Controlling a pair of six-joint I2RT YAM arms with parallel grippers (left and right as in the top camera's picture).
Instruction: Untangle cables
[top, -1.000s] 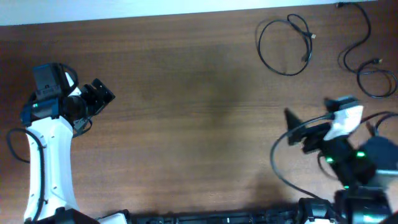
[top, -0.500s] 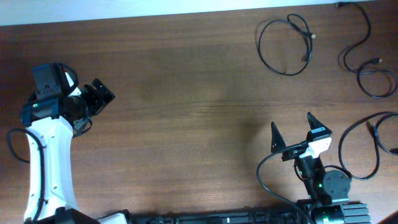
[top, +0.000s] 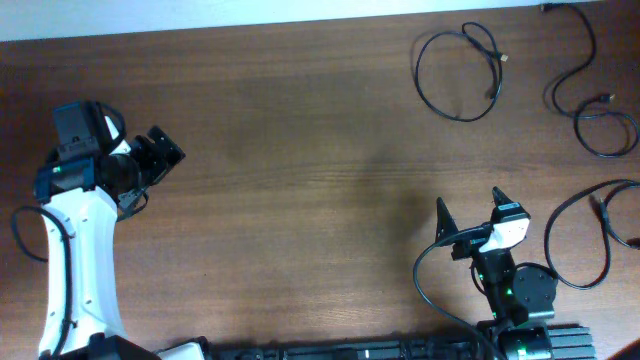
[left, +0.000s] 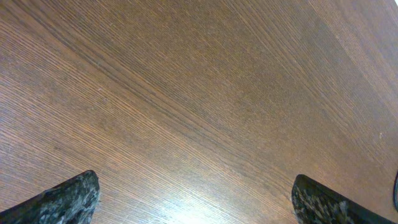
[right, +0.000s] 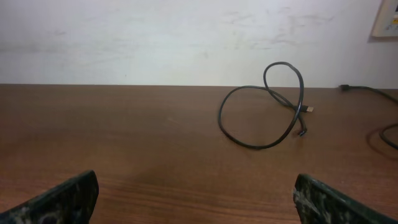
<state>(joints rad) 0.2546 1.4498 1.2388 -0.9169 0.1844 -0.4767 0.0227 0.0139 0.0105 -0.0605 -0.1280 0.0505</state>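
Three thin black cables lie apart on the brown table. One is a round loop (top: 458, 72) at the back right, also in the right wrist view (right: 264, 106). A second cable (top: 590, 95) curls along the far right edge. A third cable (top: 590, 215) loops at the right, beside the right arm. My right gripper (top: 470, 215) is open and empty, folded back near the front edge, pointing at the far loop. My left gripper (top: 160, 150) is open and empty at the left, over bare wood (left: 199, 112).
The table's far edge meets a white wall (right: 186, 37). A thick black wire (top: 430, 285) runs from the right arm's base along the front edge. The left arm's white link (top: 80, 260) stands at the front left.
The right arm has pulled back from the right side toward its base at the front edge and folded up; its gripper stays open. The left arm has not moved.
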